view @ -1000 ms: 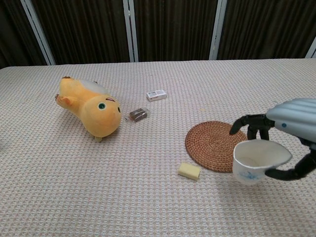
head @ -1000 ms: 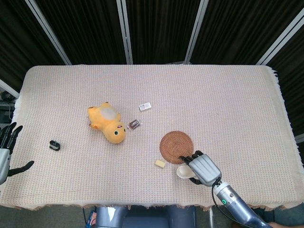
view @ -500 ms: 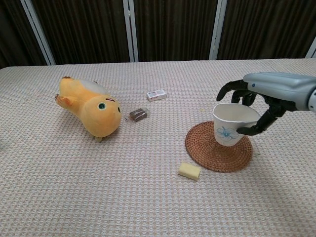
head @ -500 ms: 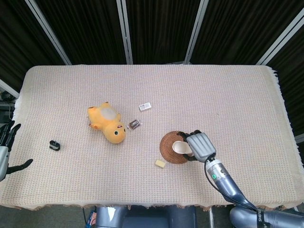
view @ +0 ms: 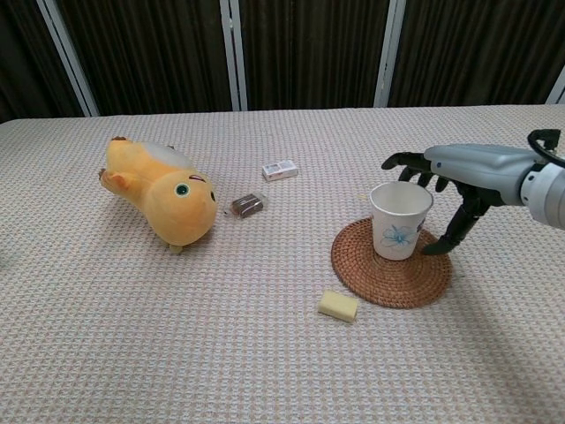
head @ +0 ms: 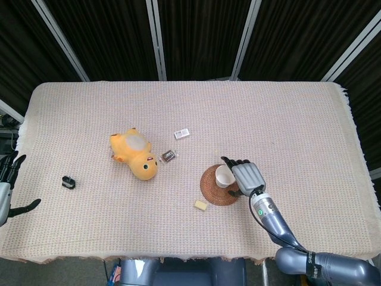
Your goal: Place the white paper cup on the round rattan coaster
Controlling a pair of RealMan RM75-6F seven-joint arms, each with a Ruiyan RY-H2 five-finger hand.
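The white paper cup (head: 224, 176) (view: 400, 221), printed with a blue flower, stands upright on the round rattan coaster (head: 209, 189) (view: 371, 274), a little toward its far side. My right hand (head: 247, 177) (view: 463, 168) arches over the cup's right side. Its fingers reach behind the rim and the thumb hangs down beside the cup wall with a small gap. My left hand (head: 7, 190) hovers at the table's far left edge, fingers apart and holding nothing.
A yellow plush toy (head: 136, 154) (view: 163, 199) lies left of centre. A small yellow block (head: 200, 205) (view: 338, 306) sits just in front of the coaster. A brown packet (head: 169, 156), a small white box (head: 182, 133) and a small black object (head: 68, 182) lie on the woven tablecloth.
My right hand carried the cup from just in front of the coaster up over it, turned it upright and set it down. The thumb has come off the cup wall.
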